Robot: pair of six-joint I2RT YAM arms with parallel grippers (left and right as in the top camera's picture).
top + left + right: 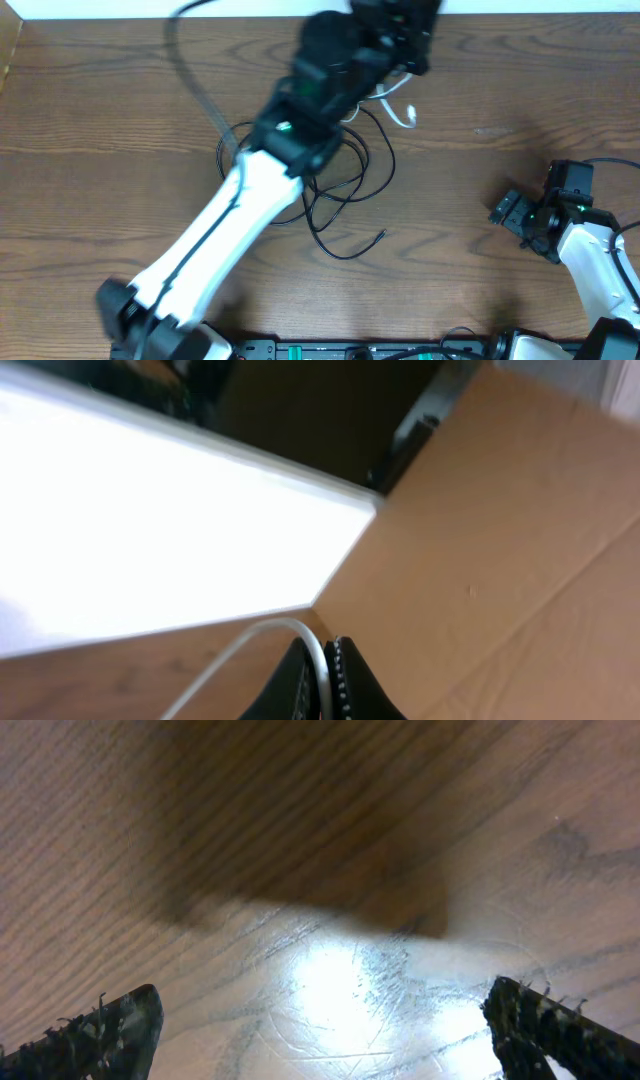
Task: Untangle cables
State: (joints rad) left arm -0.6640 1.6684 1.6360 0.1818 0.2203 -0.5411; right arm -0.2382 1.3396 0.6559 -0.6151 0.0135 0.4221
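My left gripper (400,40) is raised over the far middle of the table, blurred in the overhead view. In the left wrist view it (327,665) is shut on the thin white cable (250,645), which arcs out of the fingertips to the left. A length of the white cable (404,112) with its plug end hangs below that gripper. The black cables (352,180) lie in tangled loops on the table under the left arm, with one loose end (382,234) pointing right. My right gripper (515,215) rests open near the right side, and its wrist view (325,1040) shows only bare wood between the fingers.
A blurred dark strand (195,75) runs from the far edge down toward the tangle. A cardboard panel (520,540) and a bright white surface (150,530) stand beyond the table's far edge. The wooden table (480,130) shows between the tangle and the right gripper.
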